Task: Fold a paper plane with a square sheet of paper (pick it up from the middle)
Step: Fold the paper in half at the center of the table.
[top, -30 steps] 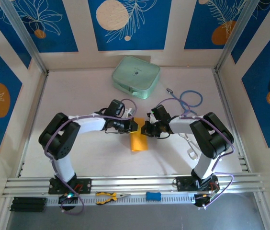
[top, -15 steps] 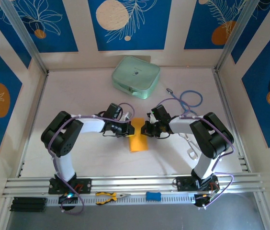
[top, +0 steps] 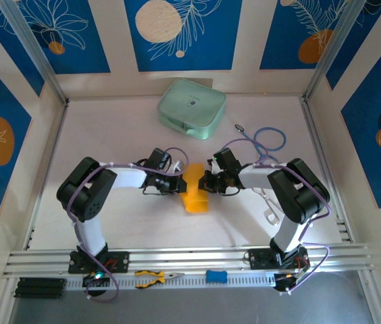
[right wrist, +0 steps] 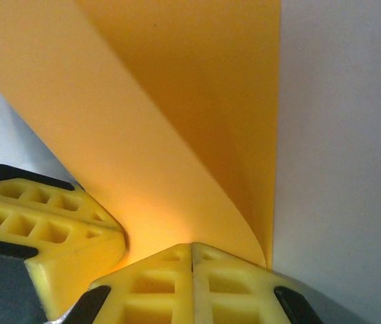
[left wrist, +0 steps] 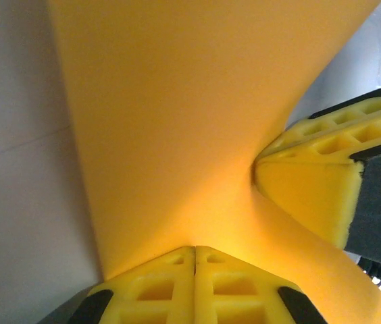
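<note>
The left gripper [left wrist: 194, 253] and right gripper [right wrist: 191, 248] both clench the square sheet of paper [top: 195, 197]; the fold wants matched, gentle pulls; uneven tension risks a skewed crease.

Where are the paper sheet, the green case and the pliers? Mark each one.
square sheet of paper [top: 195, 200], top external view, its lower bulging part
pale green case [top: 192, 106], top external view, middle of its lid
orange-handled pliers [top: 150, 275], top external view, on the handles
</note>
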Tool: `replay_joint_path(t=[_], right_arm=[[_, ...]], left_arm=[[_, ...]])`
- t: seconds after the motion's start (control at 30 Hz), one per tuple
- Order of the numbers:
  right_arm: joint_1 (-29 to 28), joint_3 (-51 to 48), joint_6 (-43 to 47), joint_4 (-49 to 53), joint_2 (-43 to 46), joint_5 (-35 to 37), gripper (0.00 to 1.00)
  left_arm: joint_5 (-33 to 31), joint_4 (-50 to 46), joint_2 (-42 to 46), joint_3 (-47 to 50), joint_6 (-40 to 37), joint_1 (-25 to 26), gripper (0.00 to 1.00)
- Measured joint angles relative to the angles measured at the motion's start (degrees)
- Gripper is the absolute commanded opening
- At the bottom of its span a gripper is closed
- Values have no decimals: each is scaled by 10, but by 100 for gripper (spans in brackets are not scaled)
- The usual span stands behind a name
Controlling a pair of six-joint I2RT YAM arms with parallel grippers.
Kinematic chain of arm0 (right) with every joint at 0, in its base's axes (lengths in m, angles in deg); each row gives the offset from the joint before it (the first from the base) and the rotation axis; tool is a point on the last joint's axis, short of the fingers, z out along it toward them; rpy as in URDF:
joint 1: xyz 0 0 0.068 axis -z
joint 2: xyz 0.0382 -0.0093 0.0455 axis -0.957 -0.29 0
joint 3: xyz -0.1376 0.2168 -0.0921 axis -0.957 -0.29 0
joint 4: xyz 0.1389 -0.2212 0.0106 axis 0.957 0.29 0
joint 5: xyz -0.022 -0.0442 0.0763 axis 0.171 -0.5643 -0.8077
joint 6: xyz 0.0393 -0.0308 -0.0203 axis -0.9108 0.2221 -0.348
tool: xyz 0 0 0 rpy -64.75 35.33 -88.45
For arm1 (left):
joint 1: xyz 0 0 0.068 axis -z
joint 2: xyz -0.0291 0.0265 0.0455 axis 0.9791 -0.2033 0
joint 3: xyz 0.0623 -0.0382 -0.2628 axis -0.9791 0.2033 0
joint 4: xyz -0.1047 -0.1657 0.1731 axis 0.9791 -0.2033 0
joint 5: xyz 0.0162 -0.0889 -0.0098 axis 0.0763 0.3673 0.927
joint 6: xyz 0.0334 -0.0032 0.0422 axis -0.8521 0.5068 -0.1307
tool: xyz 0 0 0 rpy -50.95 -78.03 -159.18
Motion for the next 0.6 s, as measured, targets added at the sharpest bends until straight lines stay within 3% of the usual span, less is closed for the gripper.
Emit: replay_joint_path(t=[0.27, 0.6], right_arm=[[0, 0, 0, 0, 0, 0, 0], [0, -4, 0, -4, 1, 1, 0]], left_arm=[[24, -2, 47, 3, 51, -2, 0], [48, 13, 21, 20, 75, 7, 0]])
